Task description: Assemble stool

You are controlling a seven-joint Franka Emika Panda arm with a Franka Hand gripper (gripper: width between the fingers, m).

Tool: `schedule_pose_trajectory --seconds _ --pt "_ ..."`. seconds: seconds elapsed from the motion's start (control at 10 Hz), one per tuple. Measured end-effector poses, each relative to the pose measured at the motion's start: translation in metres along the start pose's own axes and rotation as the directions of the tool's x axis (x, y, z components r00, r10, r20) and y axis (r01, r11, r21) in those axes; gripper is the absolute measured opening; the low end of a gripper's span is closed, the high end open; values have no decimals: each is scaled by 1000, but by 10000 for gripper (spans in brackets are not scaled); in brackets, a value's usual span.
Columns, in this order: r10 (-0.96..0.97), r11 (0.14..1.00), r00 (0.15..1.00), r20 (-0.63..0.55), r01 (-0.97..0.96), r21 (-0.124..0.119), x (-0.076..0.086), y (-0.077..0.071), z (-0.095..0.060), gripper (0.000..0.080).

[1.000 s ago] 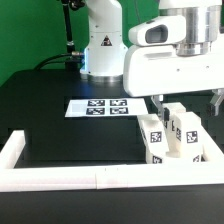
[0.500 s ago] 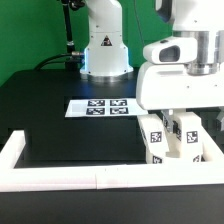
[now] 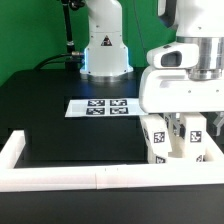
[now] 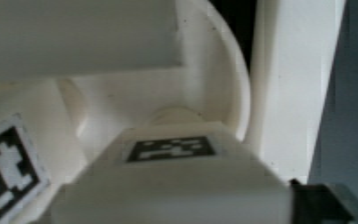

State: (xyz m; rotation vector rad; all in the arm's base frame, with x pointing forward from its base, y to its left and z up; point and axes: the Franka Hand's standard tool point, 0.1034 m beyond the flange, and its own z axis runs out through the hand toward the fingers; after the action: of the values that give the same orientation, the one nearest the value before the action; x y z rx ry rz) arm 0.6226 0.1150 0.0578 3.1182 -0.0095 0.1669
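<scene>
Three short white stool legs with black-and-white tags stand close together by the rail at the exterior view's right, the nearest leg (image 3: 156, 142) leftmost. My gripper (image 3: 190, 126) is open and low over the group, its fingers straddling the rightmost leg. In the wrist view that leg (image 4: 171, 150) fills the space at my gripper (image 4: 176, 214), with one dark fingertip (image 4: 336, 205) beside it. A curved white surface (image 4: 208, 60) behind it looks like the round seat. In the exterior view the seat shows partly between the legs.
The white border rail (image 3: 60, 178) runs along the front of the black table and up both sides. The marker board (image 3: 103, 106) lies flat at mid-table. The arm's white base (image 3: 105, 50) stands at the back. The rail also shows in the wrist view (image 4: 291, 90).
My gripper has come down and slightly to the exterior view's right, from above the legs to around them. The legs have moved slightly to the right.
</scene>
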Motion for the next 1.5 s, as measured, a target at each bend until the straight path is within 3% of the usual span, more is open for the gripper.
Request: schedule_pose_trajectory --seconds 0.1,0.2,0.6,0.8,1.0,1.1,1.4,1.5 --pt "28 1000 1000 0 -28 1 0 0 0 412" --pt "108 994 994 0 -108 1 0 0 0 330" --pt "421 907 907 1 -421 2 0 -1 0 330" --pt "675 738 738 8 -675 7 0 0 1 330" --pt "931 357 360 65 -932 55 4 2 0 330" --pt "966 235 241 90 -969 74 7 3 -1 330" --pt "993 58 63 104 -997 55 6 1 -1 330" --pt "994 38 44 105 -998 53 6 1 -1 330"
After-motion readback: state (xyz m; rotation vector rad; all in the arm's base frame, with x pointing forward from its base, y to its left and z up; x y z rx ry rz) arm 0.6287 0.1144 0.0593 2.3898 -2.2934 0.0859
